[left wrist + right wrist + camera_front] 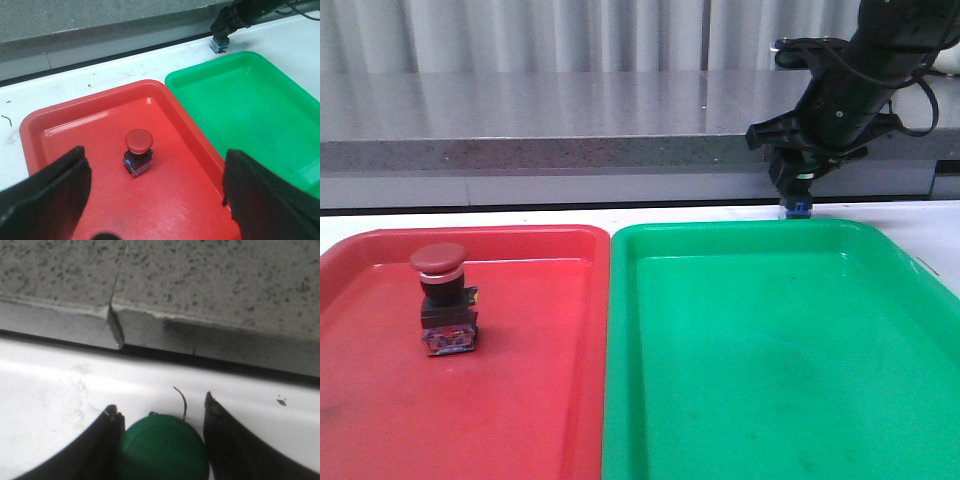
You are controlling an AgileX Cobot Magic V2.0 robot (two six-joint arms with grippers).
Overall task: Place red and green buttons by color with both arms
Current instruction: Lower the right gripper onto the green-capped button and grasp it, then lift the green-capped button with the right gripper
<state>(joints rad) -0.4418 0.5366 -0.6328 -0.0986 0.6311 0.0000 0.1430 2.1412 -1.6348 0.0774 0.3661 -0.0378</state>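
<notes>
Front view shows a white counter carrying two trays side by side, their long rims touching near the counter's middle. At the left, the red tray holds one red button, upright, about midway across the tray, near the far rim and clear of every wall; bare tray floor lies open all round it, most of it toward the near edge. Its cap is a dark red mushroom dome over a silver collar, on a black body with a bluish base.

Left gripper shows only in its own wrist view, hanging above the red tray with the jaws spread wide, the red button between and beyond them, touched by neither.

Right of the red tray, the green tray has nothing in it, its whole floor open.

Farthest right, the right gripper reaches down just beyond the green tray's far rim, near the counter's far edge where a grey ledge rises. Its jaws flank the green button, one finger touching the round green cap; whether the other presses it I cannot tell. A blue base peeks out below in the front view.

One button of each colour, one tray of each colour, two grippers.
</notes>
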